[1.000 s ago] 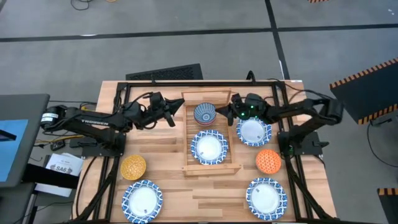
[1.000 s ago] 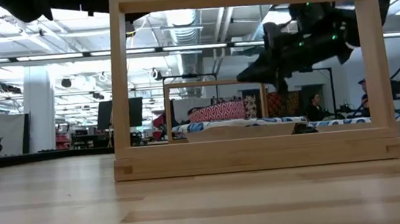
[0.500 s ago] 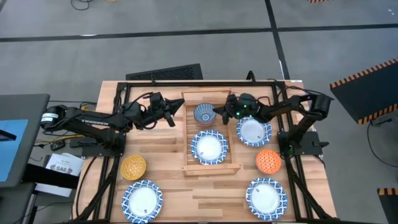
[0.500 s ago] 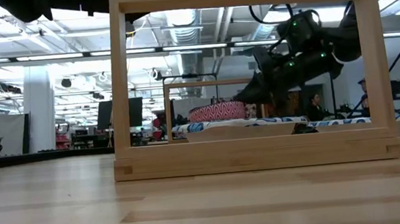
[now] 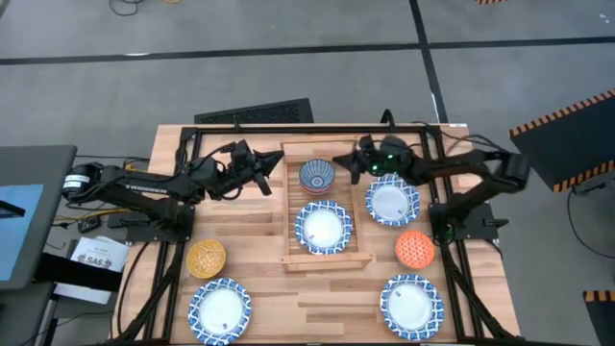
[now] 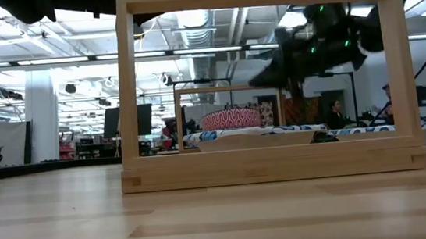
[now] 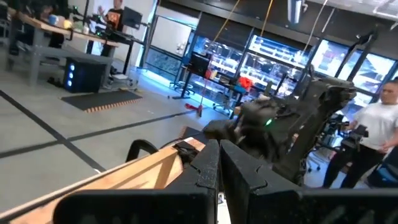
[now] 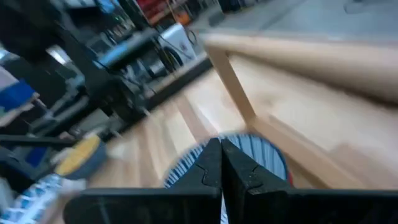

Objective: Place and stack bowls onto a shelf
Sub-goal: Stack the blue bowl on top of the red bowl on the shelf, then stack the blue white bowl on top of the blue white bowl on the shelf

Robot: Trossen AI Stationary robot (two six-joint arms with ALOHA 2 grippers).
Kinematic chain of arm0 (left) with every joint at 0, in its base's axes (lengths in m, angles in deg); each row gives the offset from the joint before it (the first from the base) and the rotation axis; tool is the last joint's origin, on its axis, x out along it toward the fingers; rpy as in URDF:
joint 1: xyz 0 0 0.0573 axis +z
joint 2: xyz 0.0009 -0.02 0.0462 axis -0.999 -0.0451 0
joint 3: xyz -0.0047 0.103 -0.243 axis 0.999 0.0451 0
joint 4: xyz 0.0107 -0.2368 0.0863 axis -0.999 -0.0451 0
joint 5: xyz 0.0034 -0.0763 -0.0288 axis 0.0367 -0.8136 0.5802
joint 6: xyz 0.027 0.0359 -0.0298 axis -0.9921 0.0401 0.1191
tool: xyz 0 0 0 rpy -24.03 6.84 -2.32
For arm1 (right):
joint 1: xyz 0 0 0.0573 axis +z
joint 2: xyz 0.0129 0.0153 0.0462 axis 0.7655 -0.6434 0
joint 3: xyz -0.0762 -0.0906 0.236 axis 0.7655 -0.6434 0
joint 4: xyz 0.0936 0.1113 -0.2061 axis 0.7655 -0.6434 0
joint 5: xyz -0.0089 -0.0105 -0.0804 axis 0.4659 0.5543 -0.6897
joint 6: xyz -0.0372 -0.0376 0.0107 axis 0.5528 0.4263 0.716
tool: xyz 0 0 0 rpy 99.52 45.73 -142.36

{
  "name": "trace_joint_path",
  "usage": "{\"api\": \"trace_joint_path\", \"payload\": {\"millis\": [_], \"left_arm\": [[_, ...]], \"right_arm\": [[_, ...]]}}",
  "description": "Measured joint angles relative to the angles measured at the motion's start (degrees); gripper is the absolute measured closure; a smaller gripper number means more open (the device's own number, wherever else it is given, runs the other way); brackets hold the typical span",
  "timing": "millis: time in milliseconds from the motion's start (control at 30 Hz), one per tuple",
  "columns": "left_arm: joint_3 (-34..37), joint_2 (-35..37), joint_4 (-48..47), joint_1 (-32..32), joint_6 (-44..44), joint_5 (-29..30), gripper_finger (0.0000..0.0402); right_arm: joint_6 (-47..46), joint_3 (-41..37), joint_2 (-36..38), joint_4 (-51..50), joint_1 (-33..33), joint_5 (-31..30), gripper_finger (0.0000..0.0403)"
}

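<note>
The light-wood shelf (image 5: pixel 287 223) lies mid-table. On its far end sits a small deep bowl (image 5: pixel 316 176), red outside and blue inside, seen also in the low view as the red bowl (image 6: pixel 231 119). A wide blue-and-white bowl (image 5: pixel 323 227) lies on the shelf's middle. My right gripper (image 5: pixel 338 162) is shut and hovers above the shelf's far right, just right of the small bowl (image 8: pixel 264 155). My left gripper (image 5: pixel 278 163) is shut and hangs beside the shelf's far left rail (image 7: pixel 149 169). Neither touches anything.
On the table right of the shelf lie a wide bowl (image 5: pixel 391 203), an orange bowl (image 5: pixel 414 248) and another wide bowl (image 5: pixel 411 301). To the left sit a yellow bowl (image 5: pixel 206 258) and a wide bowl (image 5: pixel 219 309). The shelf's near edge is bare.
My right gripper, shut throughout, dipped down toward the small red bowl on the shelf, then rose again to about its earlier height. The left arm and all bowls kept still.
</note>
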State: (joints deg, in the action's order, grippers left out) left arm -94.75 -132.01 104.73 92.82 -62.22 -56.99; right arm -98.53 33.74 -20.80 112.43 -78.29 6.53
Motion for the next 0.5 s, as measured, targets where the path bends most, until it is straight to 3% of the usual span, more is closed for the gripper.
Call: {"api": "trace_joint_path", "payload": {"millis": [500], "left_arm": [[-0.1,7.7,-13.2,0.2,-3.3,-7.5,0.0401]], "right_arm": [[2.0,0.2,33.9,-12.0,5.7,-0.7,0.0376]]}}
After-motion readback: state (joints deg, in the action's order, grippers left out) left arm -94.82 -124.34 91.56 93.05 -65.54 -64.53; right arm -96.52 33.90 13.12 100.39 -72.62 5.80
